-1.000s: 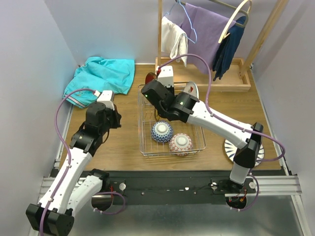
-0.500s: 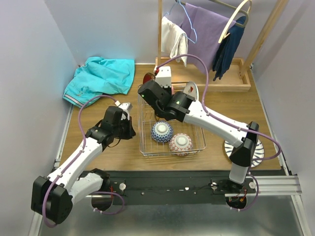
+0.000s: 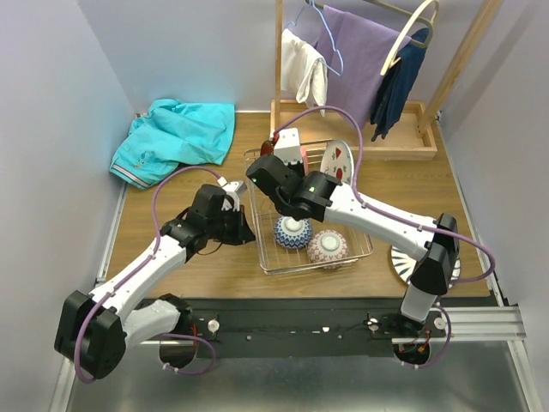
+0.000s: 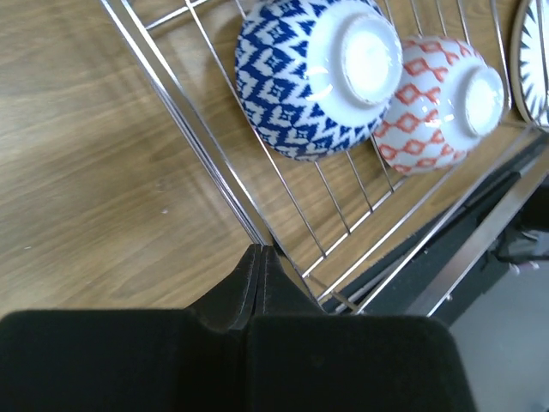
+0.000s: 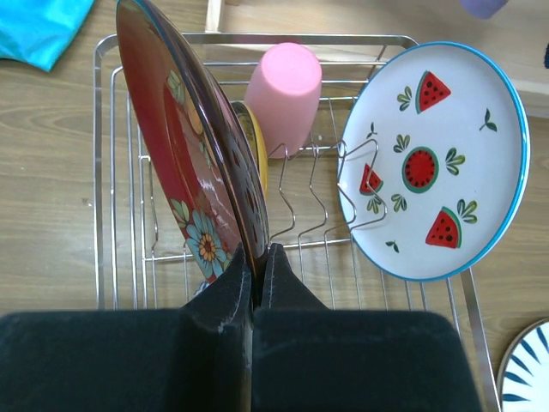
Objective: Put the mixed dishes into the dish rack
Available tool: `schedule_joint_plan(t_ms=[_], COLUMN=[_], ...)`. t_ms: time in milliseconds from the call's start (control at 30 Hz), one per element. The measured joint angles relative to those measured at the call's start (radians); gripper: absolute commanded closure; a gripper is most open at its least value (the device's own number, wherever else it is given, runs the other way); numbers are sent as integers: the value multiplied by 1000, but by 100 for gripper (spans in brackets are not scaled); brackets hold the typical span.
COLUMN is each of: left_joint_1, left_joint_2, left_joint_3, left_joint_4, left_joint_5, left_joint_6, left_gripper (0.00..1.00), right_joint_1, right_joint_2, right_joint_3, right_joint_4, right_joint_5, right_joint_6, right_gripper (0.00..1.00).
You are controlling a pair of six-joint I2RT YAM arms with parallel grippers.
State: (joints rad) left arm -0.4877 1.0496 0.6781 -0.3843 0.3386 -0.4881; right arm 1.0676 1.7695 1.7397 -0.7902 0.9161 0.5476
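While the right gripper (image 5: 256, 257) clamped the red plate (image 5: 184, 146) by its rim, it stood on edge inside the dish rack (image 5: 257, 39) beside the yellow plate (image 5: 254, 144), apparently to slot upright | left gripper (image 4: 260, 257): closed empty, tips against the rack's rail, probably bracing it.

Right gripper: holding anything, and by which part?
Yes: the right gripper is shut on the red floral plate, pinching its rim at the part nearest the wrist; the plate stands on edge.

Wire dish rack (image 3: 353, 240), upturned blue-patterned bowl (image 4: 309, 77), pink-patterned bowl (image 4: 437, 107), red plate (image 5: 189, 172) upright
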Motion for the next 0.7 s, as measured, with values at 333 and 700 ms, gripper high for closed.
schedule_joint_plan(t_ms=[333, 700], left_joint_1=[-39, -9], left_joint_2=[16, -103], left_joint_3=[23, 87], left_joint_4=[22, -132], left_joint_5=[74, -39], left_joint_6=[-12, -11], left_gripper=[87, 84], right_joint_1=[0, 0], right_joint_2=[-50, 6], right_joint_3=[-101, -68], right_joint_4=[90, 107], right_joint_5=[63, 108], right_joint_6=[-98, -106], right_gripper=[99, 99])
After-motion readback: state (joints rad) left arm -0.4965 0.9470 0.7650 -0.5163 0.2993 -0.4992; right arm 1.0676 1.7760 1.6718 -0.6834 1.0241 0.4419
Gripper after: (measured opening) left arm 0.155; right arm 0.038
